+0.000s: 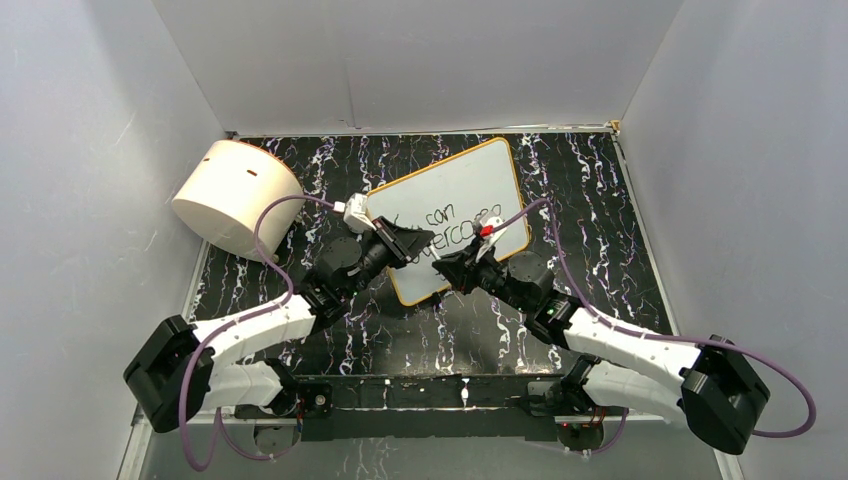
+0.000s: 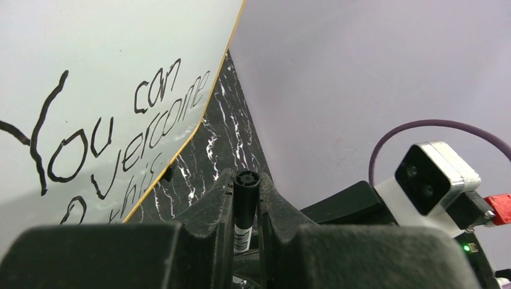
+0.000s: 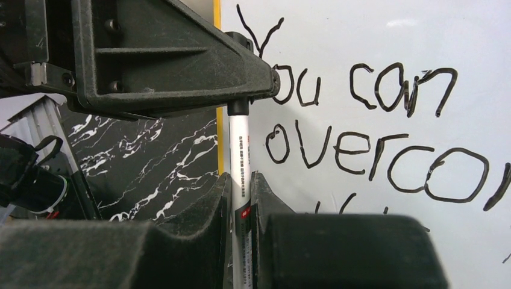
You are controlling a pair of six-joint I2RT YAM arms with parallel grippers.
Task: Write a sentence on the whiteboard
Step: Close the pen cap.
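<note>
Black handwriting (image 3: 352,152) ran across one whiteboard (image 1: 470,185) in three lines: "You can" on top, "overcome" under it, and "this" at the bottom, where the right wrist view showed only its upper part. The board, white with a thin orange rim, sat on the black marbled table (image 1: 590,220) toward the back centre, turned at an angle to the table's edges. One small black clip (image 2: 167,174) showed on its rim.

Above the board, one marker (image 3: 240,156) with a white barrel and a black end was gripped from both ends at once. The left gripper (image 2: 246,192) had its two fingers clamped on the black end, and the right gripper (image 3: 240,186) had its two fingers clenched on the white barrel. The two grippers faced each other nose to nose.

One cream cylinder (image 1: 235,195) lay on its side to the left of the board, apart from it. Two purple cables (image 1: 262,235) looped along the arms, one on each.
</note>
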